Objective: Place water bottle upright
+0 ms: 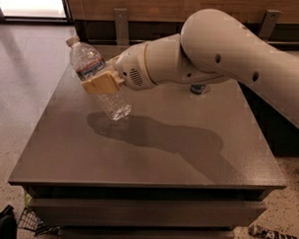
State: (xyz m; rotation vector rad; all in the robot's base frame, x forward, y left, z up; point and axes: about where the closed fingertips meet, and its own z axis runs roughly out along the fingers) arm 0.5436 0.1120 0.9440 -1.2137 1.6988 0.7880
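Water bottle tilted over the left-middle of the grey counter, base low; touching or just clear, cannot tell. Reaching in from the right, big white arm. At its tip, gripper, tan fingers pinching the bottle mid-body, just under the label. Probably light, thin-walled, slick, easily crushed: best gripped gently at the ribbed middle. Behind the arm, part of a blue can. White cap up-left.

This is looking like an office break area: a grey table is standing on speckled floor before wood panelling, the robot's gripper clasping a water bottle above its left side.
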